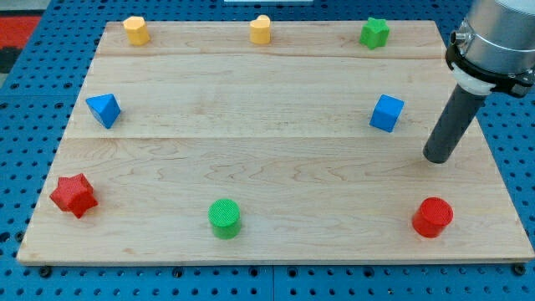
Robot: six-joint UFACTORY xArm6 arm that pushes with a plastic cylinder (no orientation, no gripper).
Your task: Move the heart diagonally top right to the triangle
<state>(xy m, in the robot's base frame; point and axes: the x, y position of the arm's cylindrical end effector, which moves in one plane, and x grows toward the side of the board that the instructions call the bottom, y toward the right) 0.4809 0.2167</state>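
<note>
Since the rod has no jaws at all, there's nothing to open or clench here, so everything below is about pushing.

Tool state: bare rod, holding nothing; the tip sits on the board at roughly 3 o'clock, touching no block.

Heart: the yellow heart stands up at 12 o'clock near the far edge of the board, upright and alone.

Triangle: the blue triangle is over at about 10 o'clock, well apart from the heart, lower and toward the view's left.

Nearest to the tip: the blue cube is just to its upper left, the red cylinder below it at 5 o'clock.

Others: yellow hexagon block at 11, green star at 1, red star at 8, green cylinder at 6.

How it'll handle: probably a light, stiff plastic piece that slides easily on smooth wood. The lobed outline means an off-centre shove will likely spin it.

Where to push: no gripping possible, so contact low on the side facing away from the triangle, through the middle.

Watch out: it's close to the edge, and the hexagon block sits near the likely path.
</note>
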